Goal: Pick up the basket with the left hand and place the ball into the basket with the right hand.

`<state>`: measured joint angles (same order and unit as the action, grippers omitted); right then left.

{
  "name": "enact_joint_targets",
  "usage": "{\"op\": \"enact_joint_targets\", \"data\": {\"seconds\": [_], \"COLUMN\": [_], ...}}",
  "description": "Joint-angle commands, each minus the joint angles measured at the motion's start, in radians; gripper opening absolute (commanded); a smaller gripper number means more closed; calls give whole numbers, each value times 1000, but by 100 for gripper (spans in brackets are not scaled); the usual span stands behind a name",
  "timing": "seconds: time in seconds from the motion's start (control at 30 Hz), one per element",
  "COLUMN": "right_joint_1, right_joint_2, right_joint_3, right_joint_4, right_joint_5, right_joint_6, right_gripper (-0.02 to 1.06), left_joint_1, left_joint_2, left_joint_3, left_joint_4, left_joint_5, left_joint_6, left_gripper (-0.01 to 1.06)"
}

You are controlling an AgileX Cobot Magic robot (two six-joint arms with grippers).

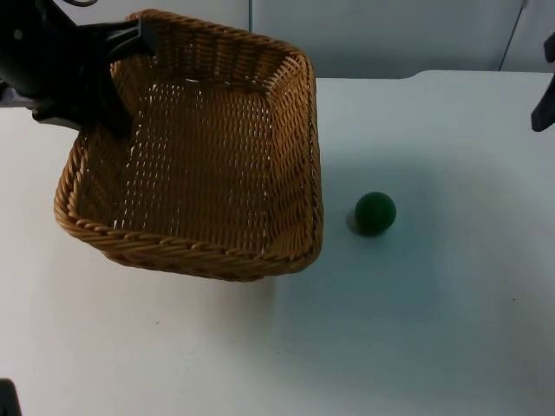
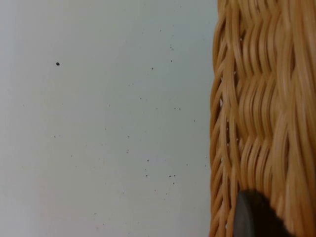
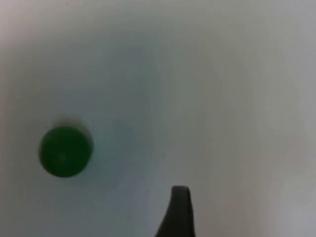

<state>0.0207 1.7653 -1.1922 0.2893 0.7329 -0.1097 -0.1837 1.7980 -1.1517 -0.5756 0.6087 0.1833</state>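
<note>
The left hand (image 1: 130, 52) is clamped on the far left rim of the wicker basket (image 1: 199, 156), which it holds tilted, the near wall low toward the tabletop (image 1: 416, 329) and the far rim raised. In the left wrist view one black fingertip (image 2: 254, 217) lies against the woven wall (image 2: 256, 108). The basket holds nothing — only its open weave shows inside.

The green ball (image 1: 375, 212) sits on the tabletop just beside the basket's right wall, apart from it and untouched. The right hand (image 1: 545, 100) hangs at the right edge of the top view, well apart from the ball; I cannot tell whether it is apart or together. Its wrist view has the ball (image 3: 65, 151) off to one side of the fingertip (image 3: 178, 212).

The step in hand looks to be the right arm's approach. To do it well, the right hand should centre over the ball before descending, fingers spread wider than the ball, and close gently — a round ball on a smooth top may roll at a glancing touch. The left hand would do best to hold the basket steady, mouth open toward the ball's side.
</note>
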Motion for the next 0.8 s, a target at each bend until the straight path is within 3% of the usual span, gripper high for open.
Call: {"op": "enact_joint_targets", "data": {"seconds": [0.0, 0.33, 0.57, 0.77], "right_joint_1": [29, 210, 297, 351], "right_joint_2": [16, 100, 198, 232], "right_joint_3": [-9, -74, -174, -183], "right_joint_4": [47, 40, -95, -202], "right_joint_5": [-34, -86, -56, -49], "right_joint_6": [-29, 19, 194, 286], "right_gripper": [70, 68, 67, 67], "left_joint_1": [2, 2, 2, 2], "left_joint_2": [-10, -10, -10, -10], "left_joint_3": [1, 1, 1, 1], "left_joint_4": [-20, -18, -16, -16], "left_joint_5": [-18, -28, -28, -31], "left_joint_6": [-1, -1, -1, -1], "left_gripper": [0, 0, 0, 0]}}
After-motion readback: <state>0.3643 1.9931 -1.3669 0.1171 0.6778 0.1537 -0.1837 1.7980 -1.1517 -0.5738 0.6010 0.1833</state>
